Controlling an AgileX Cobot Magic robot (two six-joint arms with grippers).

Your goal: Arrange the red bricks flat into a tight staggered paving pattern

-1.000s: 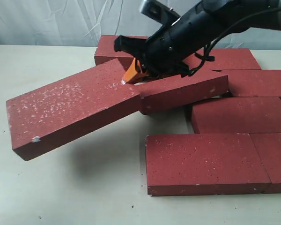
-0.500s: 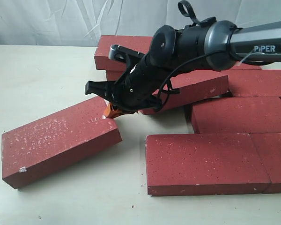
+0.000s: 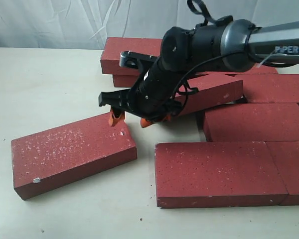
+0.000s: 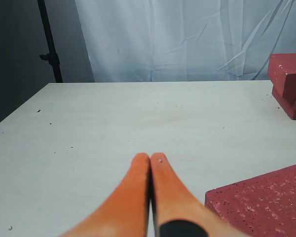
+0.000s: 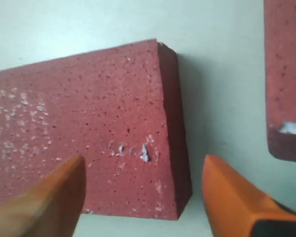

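Released, the rough, white-flecked red brick (image 3: 72,152) now lies flat; right hand (image 3: 131,121) spread wide above.

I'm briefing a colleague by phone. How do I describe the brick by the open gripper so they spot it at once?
On the pale table, follow the black arm in from the right to the open right gripper. Just below its orange tips lies the brick. Unlike the other red bricks clustered together on the right, it lies alone on the left, skewed.
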